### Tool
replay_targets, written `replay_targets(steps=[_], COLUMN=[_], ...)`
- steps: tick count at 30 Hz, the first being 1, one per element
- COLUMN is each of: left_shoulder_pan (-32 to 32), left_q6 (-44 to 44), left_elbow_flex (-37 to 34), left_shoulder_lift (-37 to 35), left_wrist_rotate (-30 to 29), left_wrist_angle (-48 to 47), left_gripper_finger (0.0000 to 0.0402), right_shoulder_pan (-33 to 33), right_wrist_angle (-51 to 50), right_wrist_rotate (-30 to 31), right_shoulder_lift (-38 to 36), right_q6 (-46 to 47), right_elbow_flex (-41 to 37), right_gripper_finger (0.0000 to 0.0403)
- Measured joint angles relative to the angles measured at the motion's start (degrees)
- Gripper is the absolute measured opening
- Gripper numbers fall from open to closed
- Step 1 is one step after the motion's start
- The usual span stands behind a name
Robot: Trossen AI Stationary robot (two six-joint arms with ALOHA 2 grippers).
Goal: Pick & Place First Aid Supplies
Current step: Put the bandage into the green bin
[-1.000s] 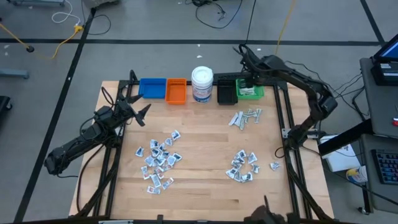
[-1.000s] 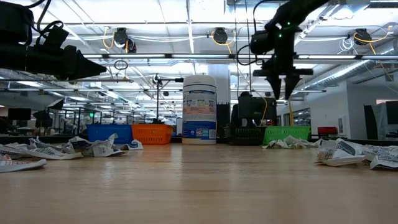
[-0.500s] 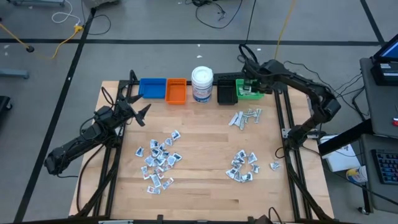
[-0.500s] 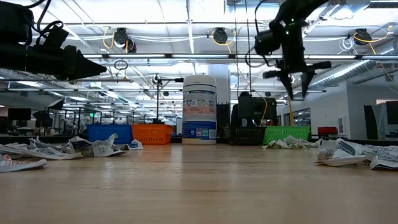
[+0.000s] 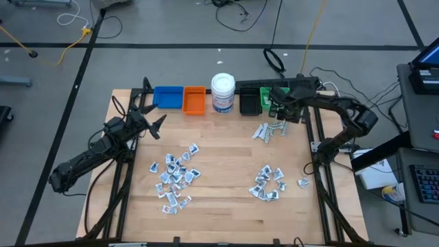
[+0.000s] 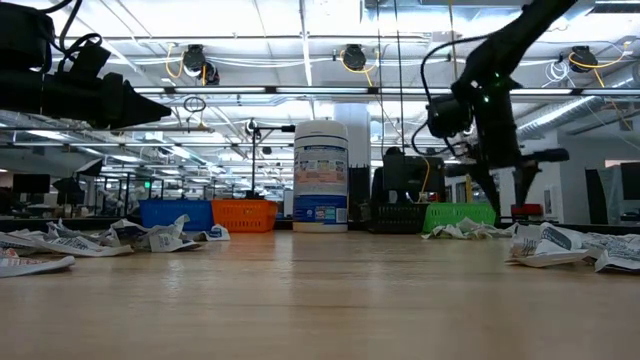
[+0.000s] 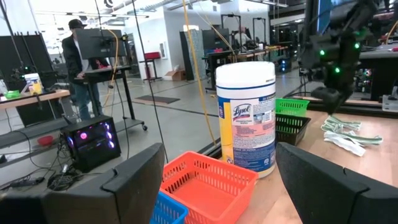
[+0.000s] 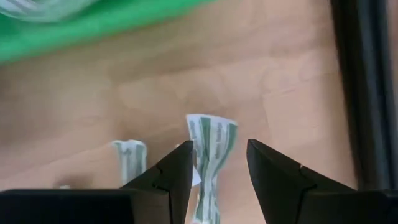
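Right gripper (image 8: 214,171) | partly open, empty | above green-striped packet (image 8: 210,146) lying between its fingers on table (image 8: 280,93)

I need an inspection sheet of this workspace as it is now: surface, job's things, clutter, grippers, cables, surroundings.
Surface: pale wooden table, bare in the middle.
Job's things: small wrapped packets in three groups: left pile, right pile, small group near the green bin. One packet lies in the green plastic bin.
Clutter: blue bin, orange bin, black bin and white cylindrical jar with blue label in a row along the far edge.
Grippers: left gripper open, empty, waiting at the left side. Right gripper open, empty, above the small group.
Cables: yellow and black cables on the floor.
Surroundings: a person at a desk, seen in the left wrist view.
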Motion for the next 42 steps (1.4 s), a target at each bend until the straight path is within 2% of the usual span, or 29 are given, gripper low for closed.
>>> replay_targets(steps=[10,14,20,24,29,36,42], left_shoulder_pan=[0.0,0.0,0.0,0.0,0.0,0.0,0.0], left_q6=[0.0,0.0,0.0,0.0,0.0,0.0,0.0], left_elbow_flex=[0.0,0.0,0.0,0.0,0.0,0.0,0.0], left_shoulder_lift=[0.0,0.0,0.0,0.0,0.0,0.0,0.0], left_wrist_rotate=[0.0,0.0,0.0,0.0,0.0,0.0,0.0], left_wrist_angle=[0.0,0.0,0.0,0.0,0.0,0.0,0.0], left_gripper_finger=[0.0310,0.0310,0.0310,0.0310,0.0310,0.0310,0.0310], right_shoulder_pan=[-0.3,-0.3,0.0,0.2,0.0,0.1,0.1], right_wrist_angle=[12.1,13.9,14.3,12.9,10.0,9.5,9.4], right_wrist_rotate=[-1.4,-1.4,-1.6,-3.1,-3.5,-13.7,-22.8], right_shoulder_lift=[-0.1,-0.2,-0.4,-2.9,-9.8,-19.4,-22.3], right_q6=[1.7,1.1,0.0,-1.5,-4.0,-14.9,-26.4], right_elbow_flex=[-8.0,-8.7,-8.7,-9.0,-9.0,-8.9,-8.9], right_gripper_finger=[0.0135,0.0101,0.0011,0.0010,0.0003,0.0001,0.0001])
